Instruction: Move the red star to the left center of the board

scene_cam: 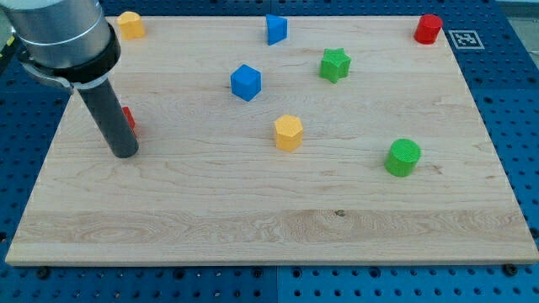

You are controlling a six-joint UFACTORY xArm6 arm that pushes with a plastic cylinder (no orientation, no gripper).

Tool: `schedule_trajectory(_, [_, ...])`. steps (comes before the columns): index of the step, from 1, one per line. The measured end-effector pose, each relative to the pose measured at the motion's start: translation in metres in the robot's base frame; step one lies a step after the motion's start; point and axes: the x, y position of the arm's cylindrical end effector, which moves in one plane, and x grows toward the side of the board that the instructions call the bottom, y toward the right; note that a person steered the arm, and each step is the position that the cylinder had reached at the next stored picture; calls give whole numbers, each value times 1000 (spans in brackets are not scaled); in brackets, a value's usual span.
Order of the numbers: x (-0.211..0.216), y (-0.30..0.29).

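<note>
My tip [125, 154] rests on the wooden board [253, 219], over blue pegboard [514, 76]. Just behind the rod, a red block [129, 119] is mostly hidden, its shape unclear; I carry no jaws.

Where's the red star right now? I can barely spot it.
The red star sits near the board's left edge, about mid-height, mostly hidden behind the rod. My tip rests just below it, and the yellow block lies far above in the top-left corner.
</note>
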Motion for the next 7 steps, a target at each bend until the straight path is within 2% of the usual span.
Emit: schedule_trajectory(7, [-43,-55])
